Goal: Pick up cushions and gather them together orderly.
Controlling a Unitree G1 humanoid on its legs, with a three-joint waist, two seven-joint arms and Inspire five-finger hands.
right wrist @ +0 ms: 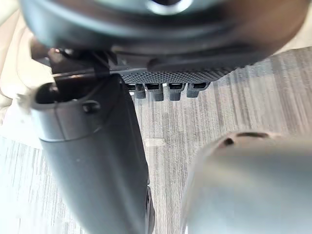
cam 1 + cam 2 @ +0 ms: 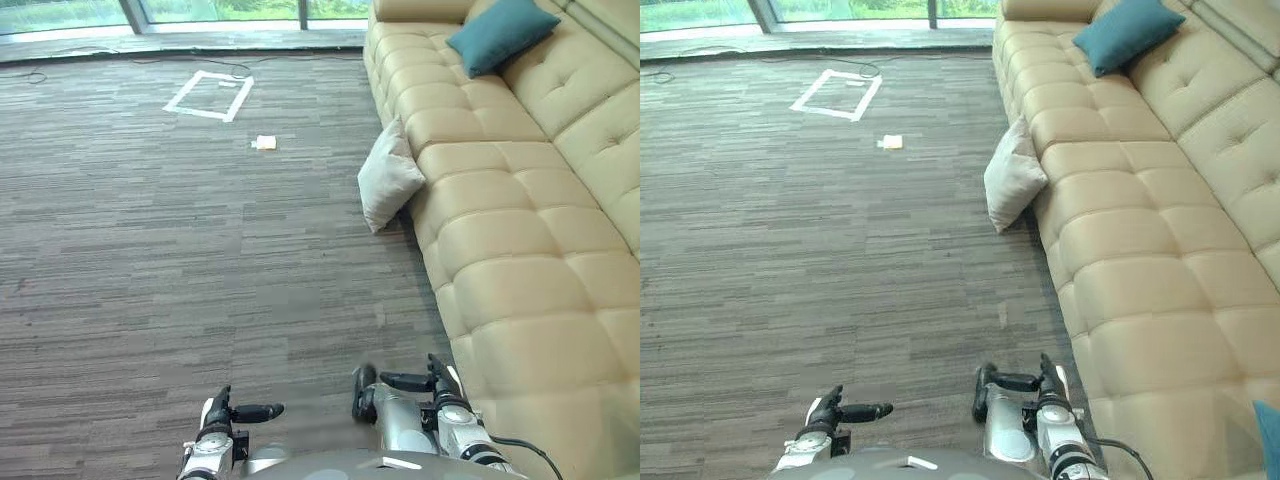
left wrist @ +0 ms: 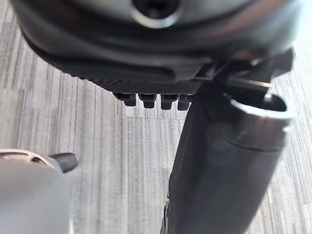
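Observation:
A cream cushion [image 2: 388,178] stands on the carpet, leaning against the front of the beige sofa [image 2: 520,230]. A teal cushion [image 2: 500,33] lies on the sofa's far seat against the backrest. At the near end of the sofa a teal edge [image 2: 1268,435] of another cushion peeks in. My left hand [image 2: 222,412] and right hand [image 2: 405,381] hang low over the carpet, far short of the cream cushion. Both are open and hold nothing. In the left wrist view the fingers [image 3: 151,100] are straight beside the thumb [image 3: 219,170]; the right wrist view shows its fingers [image 1: 165,90] the same way.
A white tape rectangle [image 2: 210,95] marks the carpet far ahead on the left. A small pale scrap [image 2: 265,143] lies on the floor near it. A window wall [image 2: 200,10] closes off the far end. The sofa runs along the whole right side.

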